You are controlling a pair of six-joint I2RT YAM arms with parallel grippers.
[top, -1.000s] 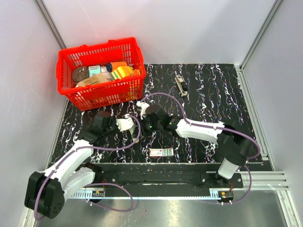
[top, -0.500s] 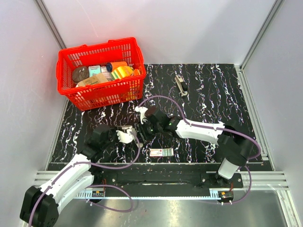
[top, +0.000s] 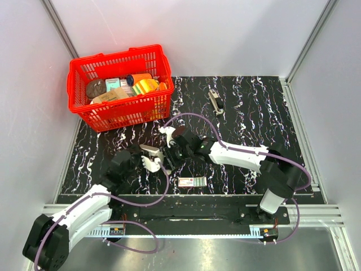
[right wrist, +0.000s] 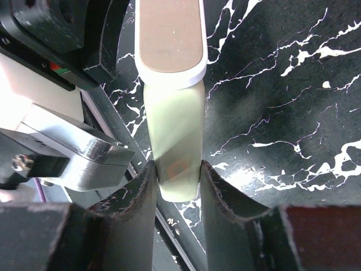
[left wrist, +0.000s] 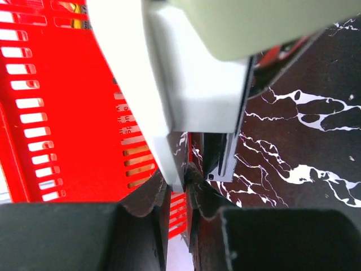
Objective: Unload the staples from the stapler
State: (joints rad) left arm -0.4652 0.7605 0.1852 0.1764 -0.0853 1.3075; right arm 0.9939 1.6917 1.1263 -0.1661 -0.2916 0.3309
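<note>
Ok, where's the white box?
Top view: the white box lies flat on the mat, close to its near edge and about mid-width, far from the basket at back left.

This looks like a robot lab. Plain pale walls (top: 225,34) and metal bars (top: 58,25) box in a desk (top: 254,107) with a red basket (top: 124,110). In front of the basket, a left arm (top: 84,203) and a right arm (top: 242,156) are bolted by a metal rail (top: 321,214).

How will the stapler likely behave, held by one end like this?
Probably stiff: the stapler juts straight out though the right hand pinches only its rounded end. Its smooth pale shell may slip or pivot in that grip under a sideways pull. It looks small and mostly plastic, so likely light.
</note>
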